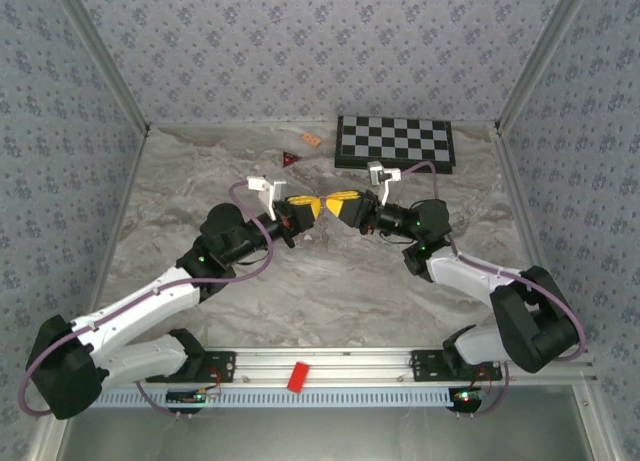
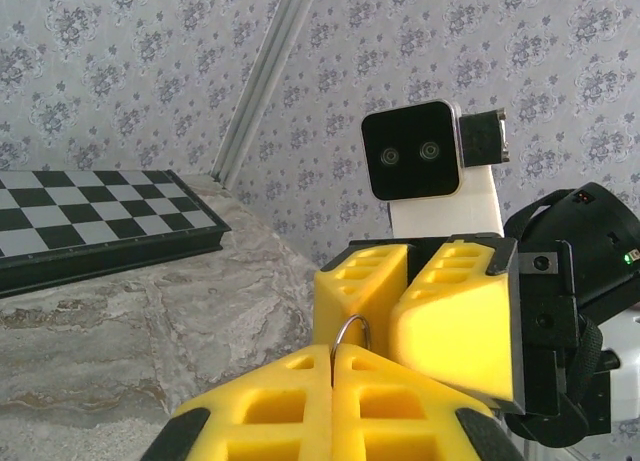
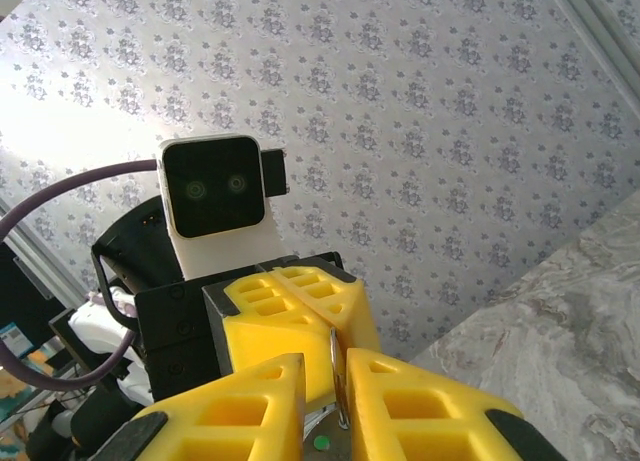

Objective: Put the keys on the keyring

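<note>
The left gripper (image 1: 310, 206) pinches the keyring (image 2: 352, 331), its loop poking straight at the right gripper (image 1: 337, 202), tip to tip; that one's grip I cannot tell.

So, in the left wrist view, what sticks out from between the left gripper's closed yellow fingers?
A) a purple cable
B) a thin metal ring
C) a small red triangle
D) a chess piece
B: a thin silvery loop, the keyring, rises from the seam where the left gripper presses its fingers together.
</note>
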Controlling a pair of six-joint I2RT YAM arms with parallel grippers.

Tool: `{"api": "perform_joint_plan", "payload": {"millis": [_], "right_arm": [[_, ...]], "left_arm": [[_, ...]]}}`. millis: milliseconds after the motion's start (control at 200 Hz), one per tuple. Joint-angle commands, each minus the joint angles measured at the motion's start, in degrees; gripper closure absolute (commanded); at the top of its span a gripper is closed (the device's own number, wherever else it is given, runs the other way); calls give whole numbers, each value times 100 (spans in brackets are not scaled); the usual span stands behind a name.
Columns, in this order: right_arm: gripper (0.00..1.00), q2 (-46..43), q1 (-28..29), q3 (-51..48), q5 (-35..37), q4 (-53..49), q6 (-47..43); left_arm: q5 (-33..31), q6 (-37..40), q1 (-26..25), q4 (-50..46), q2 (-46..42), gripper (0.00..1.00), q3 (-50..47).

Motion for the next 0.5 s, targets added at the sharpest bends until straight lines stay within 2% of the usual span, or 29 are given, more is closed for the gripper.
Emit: {"api": "perform_joint_plan", "payload": {"millis": [0,245,495], "right_arm": [[83,103,8,207,-268,566,310],[85,253,41,282,-294,653,383],[97,256,-29,239,-168,498,285]], "left_arm": [[-23,-52,55,325,-64,100,-31],[8,-52,56,317,-66,100,-30],[25,-53,61,319,-121,100,-43]]}}
